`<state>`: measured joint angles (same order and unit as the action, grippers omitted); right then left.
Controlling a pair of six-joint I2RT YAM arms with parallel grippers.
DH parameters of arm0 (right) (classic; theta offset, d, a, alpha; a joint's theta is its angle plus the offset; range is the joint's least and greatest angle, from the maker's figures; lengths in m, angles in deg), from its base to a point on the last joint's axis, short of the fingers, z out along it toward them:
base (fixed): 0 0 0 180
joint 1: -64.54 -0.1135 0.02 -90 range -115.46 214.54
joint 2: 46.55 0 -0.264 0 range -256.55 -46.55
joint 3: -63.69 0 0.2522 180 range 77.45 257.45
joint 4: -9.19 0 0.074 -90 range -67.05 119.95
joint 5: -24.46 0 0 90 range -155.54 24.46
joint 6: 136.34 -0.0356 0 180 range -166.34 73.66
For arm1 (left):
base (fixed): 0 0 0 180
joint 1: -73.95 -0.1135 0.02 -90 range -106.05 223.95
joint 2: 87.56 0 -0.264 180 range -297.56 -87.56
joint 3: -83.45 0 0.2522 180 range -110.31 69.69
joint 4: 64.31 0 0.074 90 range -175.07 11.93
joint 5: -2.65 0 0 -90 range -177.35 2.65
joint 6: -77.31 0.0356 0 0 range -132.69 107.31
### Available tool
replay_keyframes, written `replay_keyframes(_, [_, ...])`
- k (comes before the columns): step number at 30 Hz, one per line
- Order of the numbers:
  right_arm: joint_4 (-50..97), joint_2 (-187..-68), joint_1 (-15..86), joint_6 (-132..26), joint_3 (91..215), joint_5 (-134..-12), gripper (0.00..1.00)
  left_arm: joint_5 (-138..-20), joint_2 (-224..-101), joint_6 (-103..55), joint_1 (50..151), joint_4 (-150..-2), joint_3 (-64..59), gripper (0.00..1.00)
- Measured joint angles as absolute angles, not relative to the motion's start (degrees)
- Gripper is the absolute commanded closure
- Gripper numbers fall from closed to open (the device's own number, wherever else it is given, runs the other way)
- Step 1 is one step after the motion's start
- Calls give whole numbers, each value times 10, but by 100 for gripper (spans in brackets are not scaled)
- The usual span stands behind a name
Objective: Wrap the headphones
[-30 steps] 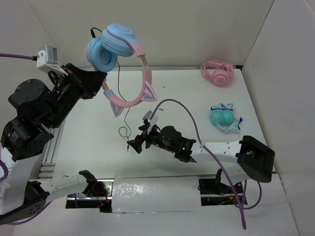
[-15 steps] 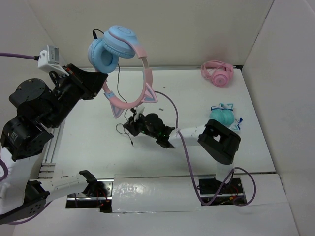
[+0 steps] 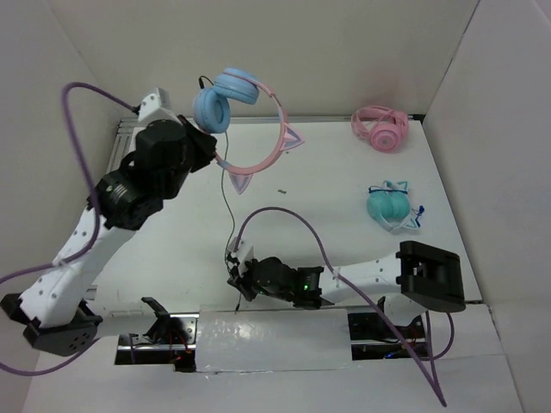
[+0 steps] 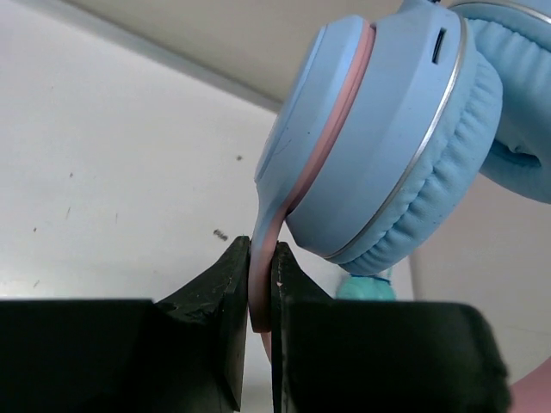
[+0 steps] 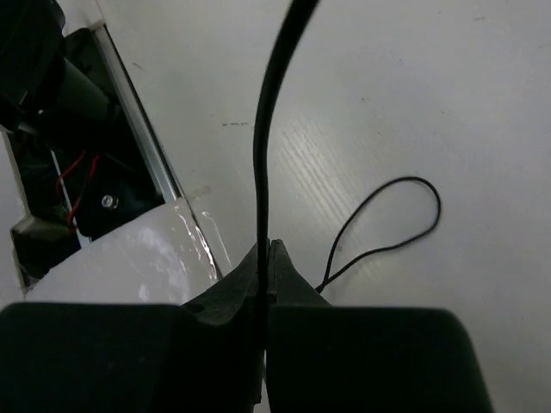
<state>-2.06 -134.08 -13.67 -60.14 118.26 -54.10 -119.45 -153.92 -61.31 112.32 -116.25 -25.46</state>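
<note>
The headphones (image 3: 250, 120) hang in the air at the back left: light blue ear cups (image 4: 387, 146), pink headband with cat ears. My left gripper (image 3: 215, 148) is shut on the pink headband (image 4: 261, 284) just below one cup. The thin black cable (image 3: 230, 202) runs down from the cups to my right gripper (image 3: 235, 277), low near the table's front edge. In the right wrist view that gripper (image 5: 265, 249) is shut on the cable (image 5: 263, 155), which rises straight from the jaws; a loose loop of cable (image 5: 387, 228) lies on the table beside it.
All-pink headphones (image 3: 380, 127) lie at the back right and teal headphones (image 3: 392, 206) sit right of centre. White walls close the back and sides. A metal rail and a foil-covered strip (image 3: 267, 340) run along the near edge by the arm bases.
The left arm swung the headphones to the right and lower. The right gripper shut on the cable and drew it down toward the near edge.
</note>
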Motion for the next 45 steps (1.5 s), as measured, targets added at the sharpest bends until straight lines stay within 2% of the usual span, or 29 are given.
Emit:
replay_keyframes(9, [146, -1208, -208, -571, 1204, -470, 100, -1200, -1671, -717, 1046, -1239, -256, 100])
replay_keyframes(14, [228, -1133, -217, -567, 1252, -443, 100, -1200, -1678, -774, 993, -1257, -225, 100])
replay_keyframes(20, [305, -1095, -209, -570, 1309, -390, 100, -1201, -1678, -852, 984, -1314, -161, 100])
replay_keyframes(27, [386, -1066, -106, -562, 1346, -335, 100, -1197, -1628, -859, 991, -1327, -31, 100])
replay_keyframes(34, [411, -1048, 0, -511, 1380, -305, 100, -1173, -1472, -769, 1009, -1247, 94, 100])
replay_keyframes(38, [416, -1046, 48, -488, 1392, -318, 100, -1156, -1423, -728, 1015, -1200, 132, 100])
replay_keyframes(45, [415, -1036, 114, -443, 1392, -393, 100, -1145, -1431, -725, 1045, -1193, 136, 100])
